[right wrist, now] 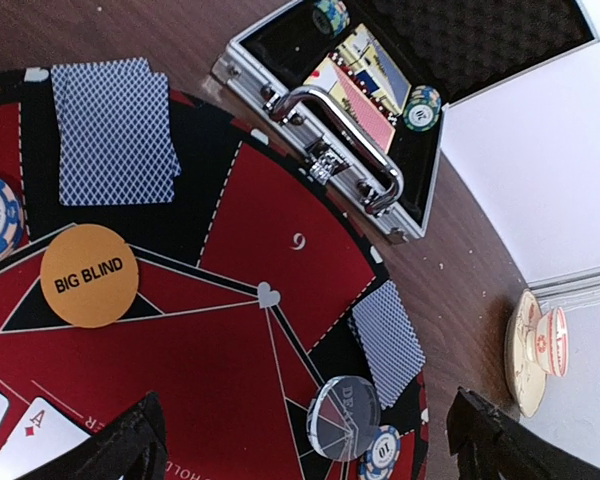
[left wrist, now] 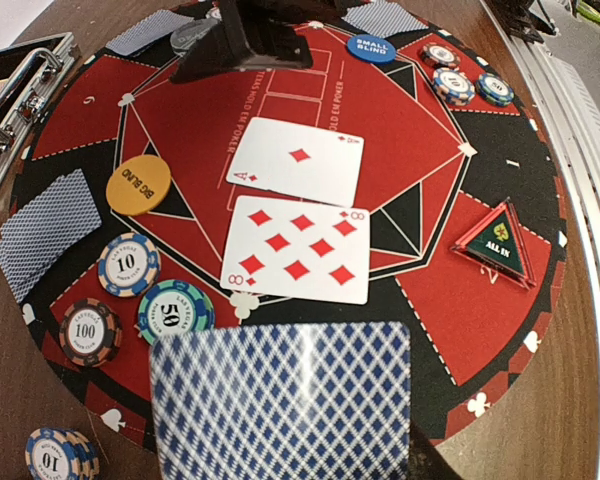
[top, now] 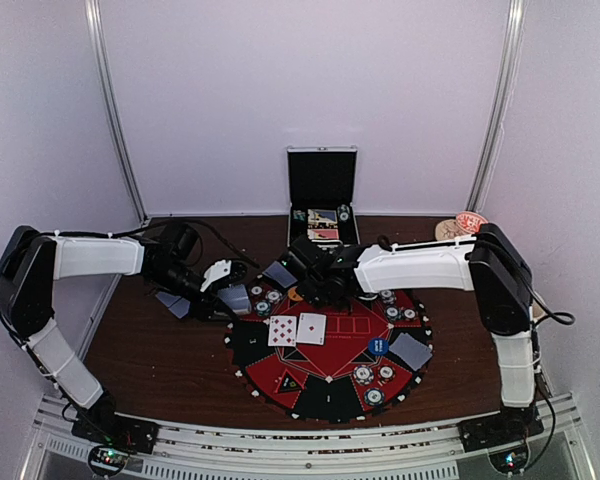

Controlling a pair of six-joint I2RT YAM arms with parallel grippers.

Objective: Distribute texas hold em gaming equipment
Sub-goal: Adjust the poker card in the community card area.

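Poker chips [top: 364, 375], playing cards [top: 311, 328] and marker discs [top: 378, 346] lie spread over a round red-and-black mat [top: 332, 358] in the lower middle of the top view, on a wooden table [top: 160, 350]. Three of the chips sit near the mat's bottom edge. A triangular all-in marker [left wrist: 500, 245] lies to their left.

At the mat's centre two face-up cards lie edge to edge, the eight of diamonds [left wrist: 298, 250] and the ace of diamonds [left wrist: 298, 160]. To their right is the blue small-blind disc, with a face-down card [top: 410, 350] at the right rim.

At the left rim the left gripper [top: 227, 287] pinches a deck of blue-backed cards [left wrist: 280, 400]. That deck fills the bottom of the left wrist view, where the fingers themselves are hidden. Chips marked 10 [left wrist: 128, 264], 50 [left wrist: 175, 312] and 100 [left wrist: 90, 330] lie just left of it.

Higher up, the right gripper [right wrist: 305, 400] hangs over the mat's upper part. Its black fingers [right wrist: 130, 445] are spread wide with nothing between them. In its wrist view an orange big-blind disc [right wrist: 90, 275] sits at left centre and a clear disc [right wrist: 345, 415] at bottom centre.

At top centre of the top view an open metal case [top: 322, 180] stands with its lid up. A tan dish [top: 460, 227] lies at the upper right.
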